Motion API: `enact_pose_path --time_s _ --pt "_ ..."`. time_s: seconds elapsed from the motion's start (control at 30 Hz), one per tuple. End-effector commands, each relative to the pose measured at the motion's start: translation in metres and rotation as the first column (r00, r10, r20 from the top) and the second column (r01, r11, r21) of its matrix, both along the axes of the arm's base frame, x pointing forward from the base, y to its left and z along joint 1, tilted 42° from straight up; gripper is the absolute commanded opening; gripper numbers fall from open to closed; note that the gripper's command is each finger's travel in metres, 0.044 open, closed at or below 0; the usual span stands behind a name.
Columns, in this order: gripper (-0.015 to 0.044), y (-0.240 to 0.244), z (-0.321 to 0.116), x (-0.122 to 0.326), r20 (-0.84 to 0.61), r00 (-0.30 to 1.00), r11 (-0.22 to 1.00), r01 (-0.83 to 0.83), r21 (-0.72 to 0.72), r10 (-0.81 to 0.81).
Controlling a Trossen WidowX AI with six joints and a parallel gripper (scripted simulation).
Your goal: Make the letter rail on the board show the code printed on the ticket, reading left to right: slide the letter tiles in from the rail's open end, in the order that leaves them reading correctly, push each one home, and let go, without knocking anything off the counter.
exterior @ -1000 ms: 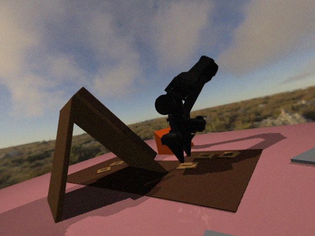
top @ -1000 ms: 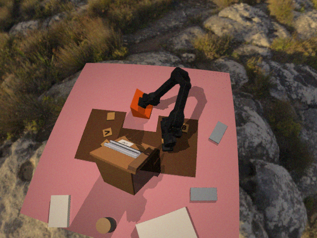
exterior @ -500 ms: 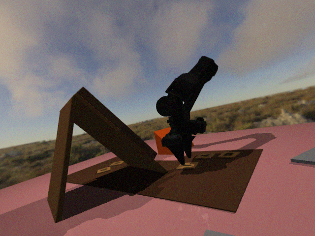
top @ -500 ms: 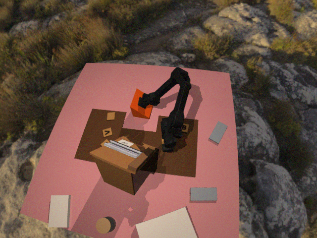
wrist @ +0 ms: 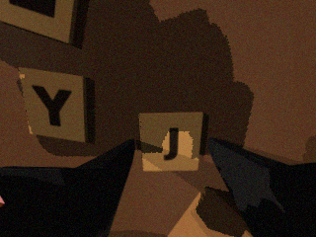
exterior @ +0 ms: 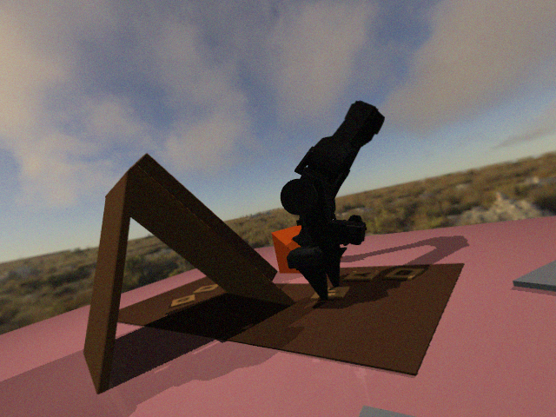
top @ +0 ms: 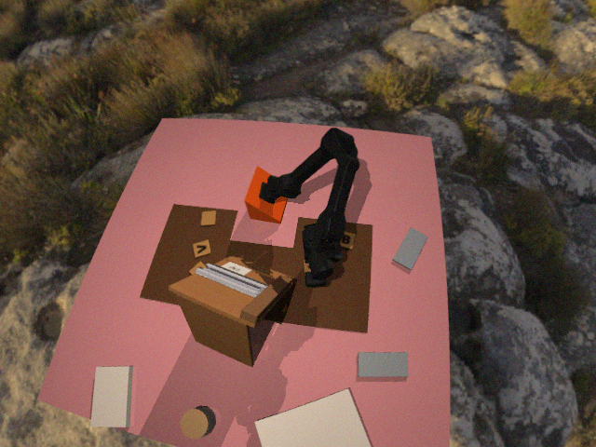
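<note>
My gripper [exterior: 329, 292] [wrist: 171, 142] is open, its fingertips low on either side of the J tile [exterior: 341, 292] [wrist: 193, 120], with gaps beside it. The J tile lies flat on the brown mat. The Y tile [wrist: 54, 106] lies to its left in the wrist view; the B tile [top: 347, 239] [exterior: 404, 273] is partly behind the arm in the top view. A V-like tile [top: 201, 249] and a tile with no readable letter [top: 208, 218] lie on the mat's left part. The sloping board [top: 211, 293] carries the pale rail [top: 231, 280], showing no tiles, and the ticket [top: 236, 268], too small to read.
The orange block [top: 254, 192] [exterior: 283, 253] is at the arm's base. The board's raised edge stands left of the gripper. Grey slabs [top: 410, 249] [top: 382, 364], a white block [top: 110, 397], a white slab [top: 313, 421] and a round tan object [top: 194, 424] lie on the pink counter.
</note>
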State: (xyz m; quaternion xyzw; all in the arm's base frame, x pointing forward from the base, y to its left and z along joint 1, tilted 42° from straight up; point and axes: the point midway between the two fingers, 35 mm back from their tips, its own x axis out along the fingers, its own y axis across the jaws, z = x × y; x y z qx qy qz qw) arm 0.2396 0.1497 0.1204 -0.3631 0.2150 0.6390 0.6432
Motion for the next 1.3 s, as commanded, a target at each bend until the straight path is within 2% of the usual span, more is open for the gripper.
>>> enact_pose_path --time_s 0.0,0.27,0.33,0.7,0.97,1.27 --pt "0.034 0.0003 -0.0023 -0.0002 -0.004 1.0 1.0 0.003 -0.005 -0.003" --pt "0.034 0.0003 -0.0023 -0.0002 -0.004 1.0 1.0 0.003 -0.005 -0.003" --pt "0.0288 0.0003 -0.0023 -0.0001 -0.004 1.0 1.0 0.003 -0.005 -0.003" --pt "0.0214 0.0003 -0.0023 -0.0003 -0.004 1.0 1.0 0.003 -0.005 -0.003" --pt "0.0004 -0.0033 0.0025 -0.0014 -0.004 1.0 1.0 0.003 -0.005 -0.003" --pt "0.0 -0.0072 0.006 -0.002 -0.004 1.0 1.0 0.003 -0.005 -0.003"
